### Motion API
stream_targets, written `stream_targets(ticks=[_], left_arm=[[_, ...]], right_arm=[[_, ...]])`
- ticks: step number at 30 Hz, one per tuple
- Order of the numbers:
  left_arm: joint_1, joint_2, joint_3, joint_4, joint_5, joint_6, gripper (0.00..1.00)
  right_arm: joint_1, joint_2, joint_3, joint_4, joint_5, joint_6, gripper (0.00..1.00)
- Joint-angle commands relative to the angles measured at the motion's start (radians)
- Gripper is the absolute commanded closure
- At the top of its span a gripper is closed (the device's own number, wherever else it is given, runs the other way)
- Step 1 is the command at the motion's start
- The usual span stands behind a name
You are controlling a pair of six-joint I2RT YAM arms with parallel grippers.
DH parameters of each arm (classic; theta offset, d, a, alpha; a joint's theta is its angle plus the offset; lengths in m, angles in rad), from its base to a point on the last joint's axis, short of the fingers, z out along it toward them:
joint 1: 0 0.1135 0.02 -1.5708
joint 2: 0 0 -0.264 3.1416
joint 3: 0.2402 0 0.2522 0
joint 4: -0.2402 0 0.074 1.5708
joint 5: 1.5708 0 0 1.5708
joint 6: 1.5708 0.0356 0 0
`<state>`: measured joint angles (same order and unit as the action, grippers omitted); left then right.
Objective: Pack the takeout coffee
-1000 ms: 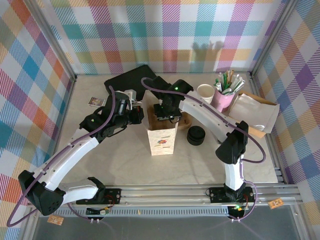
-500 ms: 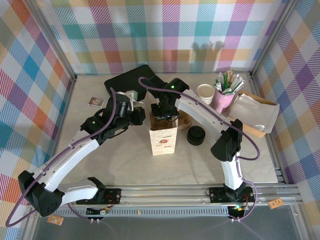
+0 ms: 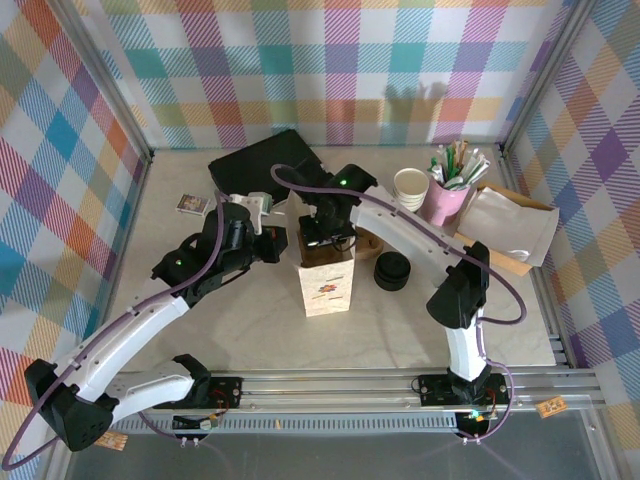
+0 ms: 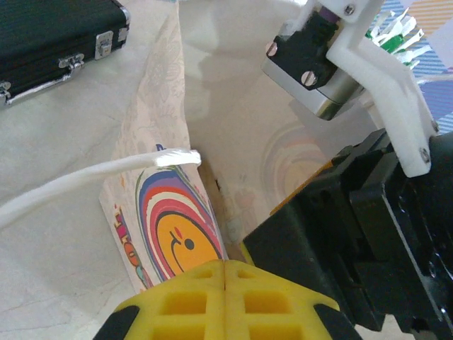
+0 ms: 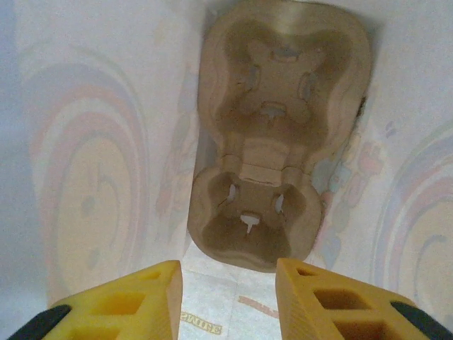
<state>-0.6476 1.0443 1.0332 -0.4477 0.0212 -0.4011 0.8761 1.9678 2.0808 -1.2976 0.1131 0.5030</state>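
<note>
So the carrier step looked done: the pulp cup carrier (image 5: 272, 142) lay flat at the bottom of the paper bag (image 3: 327, 285), and the right gripper (image 5: 228, 283) hung over it with its jaws apart, holding nothing. The right arm arched across from its base, wrist pointing straight down into the bag's mouth. The left arm reached forward to the bag's left top edge, and the left gripper (image 4: 225, 283) was clamped tight, seemingly pinching that edge to keep the bag open. The stack of white paper cups (image 3: 410, 184) stood on the surface (image 3: 220, 320) at the back right, just beside the pink cup (image 3: 446, 200), untouched. Next up, probably: lift the right arm out and go grab one of those paper cups.
</note>
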Motion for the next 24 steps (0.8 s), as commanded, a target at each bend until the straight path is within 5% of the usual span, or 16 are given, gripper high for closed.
stream_targets(ticks=[1,12,19,24], left_arm=[[-0.008,0.008,0.047,-0.059,-0.020,0.023,0.82],[-0.008,0.065,0.084,-0.143,-0.014,-0.022,0.74],[-0.007,0.085,0.122,-0.162,0.011,-0.068,0.78],[-0.006,0.074,0.131,-0.153,0.033,-0.091,0.90]], right_arm=[[0.008,-0.014,-0.017,0.004,0.019,-0.038,0.62],[0.010,0.029,-0.045,0.003,0.030,0.011,0.68],[0.010,0.048,-0.044,-0.014,0.017,0.037,0.68],[0.009,0.067,-0.041,-0.020,0.024,0.035,0.67]])
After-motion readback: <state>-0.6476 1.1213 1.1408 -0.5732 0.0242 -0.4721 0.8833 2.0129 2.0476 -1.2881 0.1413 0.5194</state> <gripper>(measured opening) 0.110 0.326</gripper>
